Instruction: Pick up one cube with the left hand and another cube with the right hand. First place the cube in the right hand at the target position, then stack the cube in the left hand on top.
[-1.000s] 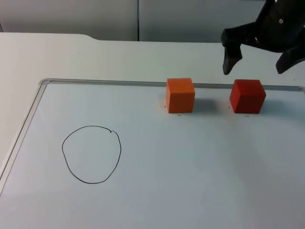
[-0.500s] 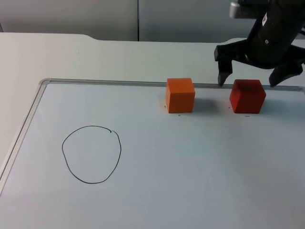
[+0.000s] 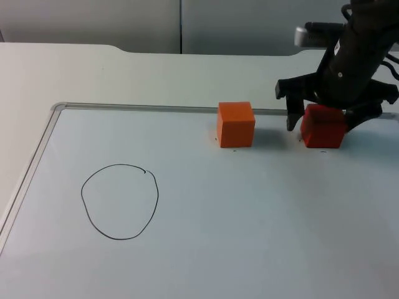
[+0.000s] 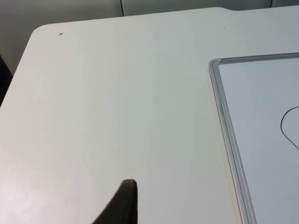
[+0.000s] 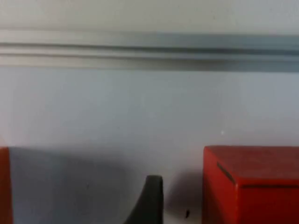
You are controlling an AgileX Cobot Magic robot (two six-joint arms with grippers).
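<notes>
Red cube [image 3: 323, 127] sits on the whiteboard [image 3: 249, 237] near its far frame, at about 2 o'clock from the board's middle, with the orange cube [image 3: 235, 124] near it at 9 o'clock and apart from it. From the top, the right hand [image 3: 321, 118] hangs over the red cube with its fingers spread wide, one fingertip [image 3: 291, 120] down beside the cube's orange-facing side, the other at its opposite side; neither clearly touches. The right wrist view adds the red cube [image 5: 252, 184] close up, a fingertip [image 5: 150, 198] just beside it and a gap between them. A drawn black circle [image 3: 120, 201] lies at 8 o'clock on the board. The left wrist view gives the bare white desk [image 4: 117, 102], the board's corner frame and one left hand fingertip [image 4: 122, 205]; whether the left hand is spread or closed cannot be told.
</notes>
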